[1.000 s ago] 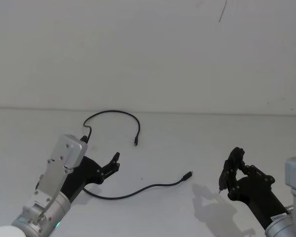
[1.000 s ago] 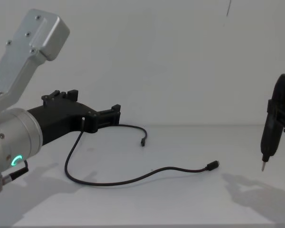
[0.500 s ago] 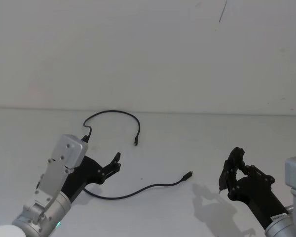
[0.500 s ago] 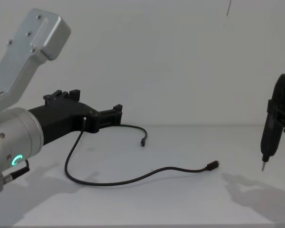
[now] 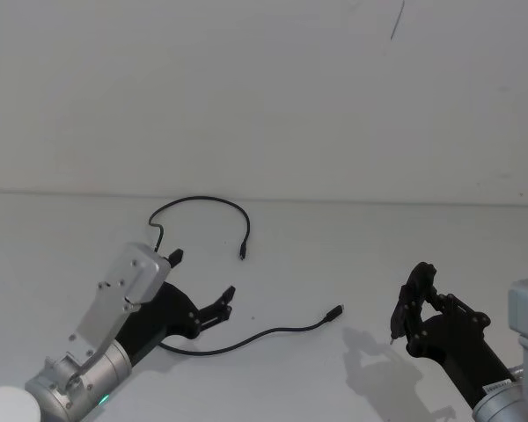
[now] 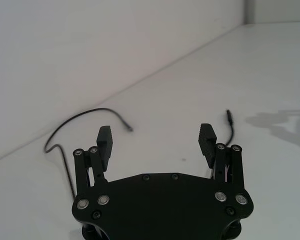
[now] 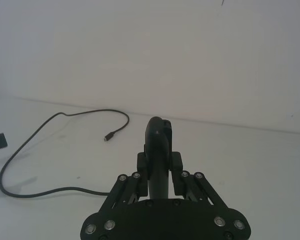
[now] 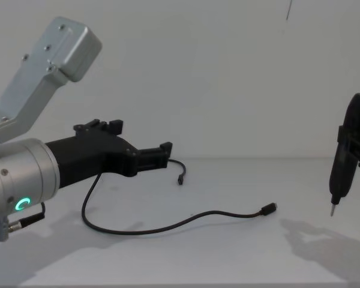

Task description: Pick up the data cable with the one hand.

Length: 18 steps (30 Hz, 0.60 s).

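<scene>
Wide open and empty, my left end effector (image 5: 202, 277) hangs above the white desk (image 5: 352, 255), both pads spread to either side of nothing but air. In the chest view it is clearly raised off the surface. Under and beyond it lies the data cable (image 5: 273, 331), a thin black cord. One plug rests near the middle of the desk, and the cord bends back beneath the left arm, then arcs toward the wall to a second plug.

I judge the cable to be light, limp and low-lying. It should droop from either side of any pinch and trail across the desk as it rises. The pads will have to come right down to the surface to catch so thin a cord. The bend just beneath the left end effector looks like the nearest place to take hold.

My right end effector (image 5: 420, 299) is parked well apart at the desk's right, closed on a pen-shaped tool (image 8: 342, 162) pointing down.

The desk is smooth, bare and matte, backed by a plain white wall (image 5: 264, 88), so the cord may skid if nudged.
</scene>
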Each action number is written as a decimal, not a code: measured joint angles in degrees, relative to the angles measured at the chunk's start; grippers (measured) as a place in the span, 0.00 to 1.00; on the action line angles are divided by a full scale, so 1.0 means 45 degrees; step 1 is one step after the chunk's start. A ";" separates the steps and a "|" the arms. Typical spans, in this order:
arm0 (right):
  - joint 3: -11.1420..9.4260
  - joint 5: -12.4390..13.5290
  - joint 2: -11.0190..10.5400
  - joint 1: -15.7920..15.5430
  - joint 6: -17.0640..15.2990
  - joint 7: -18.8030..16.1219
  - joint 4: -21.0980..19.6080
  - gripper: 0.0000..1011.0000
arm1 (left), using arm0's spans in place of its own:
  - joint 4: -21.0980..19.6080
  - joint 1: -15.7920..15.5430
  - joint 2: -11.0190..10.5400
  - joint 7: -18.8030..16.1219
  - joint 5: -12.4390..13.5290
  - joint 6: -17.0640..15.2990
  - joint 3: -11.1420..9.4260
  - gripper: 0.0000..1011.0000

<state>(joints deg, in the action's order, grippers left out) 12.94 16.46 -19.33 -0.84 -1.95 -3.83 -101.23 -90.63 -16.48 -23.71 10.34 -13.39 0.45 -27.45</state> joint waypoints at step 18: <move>0.0000 0.0000 0.0000 0.0000 0.0000 0.0000 0.0000 0.27 | 0.1719 -0.1654 -0.0244 0.3812 -0.0623 0.0401 -0.0792 0.99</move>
<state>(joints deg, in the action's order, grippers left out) 12.94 16.46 -19.34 -0.84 -1.95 -3.83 -101.23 -82.89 -23.92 -24.81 27.50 -16.19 2.25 -31.02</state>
